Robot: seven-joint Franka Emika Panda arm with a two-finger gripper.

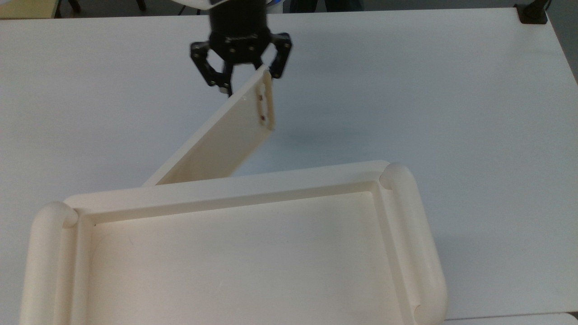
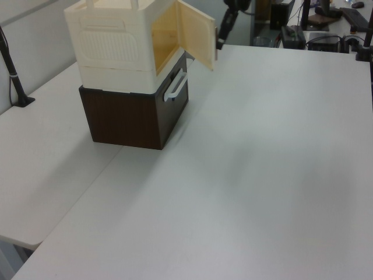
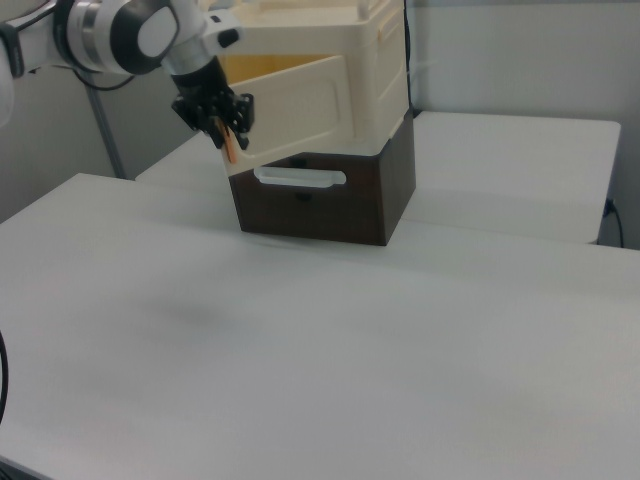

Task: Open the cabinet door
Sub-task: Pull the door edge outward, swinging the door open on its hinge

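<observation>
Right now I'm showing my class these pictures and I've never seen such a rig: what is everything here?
It is a robot arm ending in a black two-finger gripper. Three fixed cameras watch: one from above, two from the sides. On the white table stands a dark brown drawer box with a cream cabinet stacked on top. The gripper is at the free edge of the cabinet door, which stands swung well open, so the left view sees into the yellowish inside. The top view looks down on the cabinet's tray-like top.
</observation>
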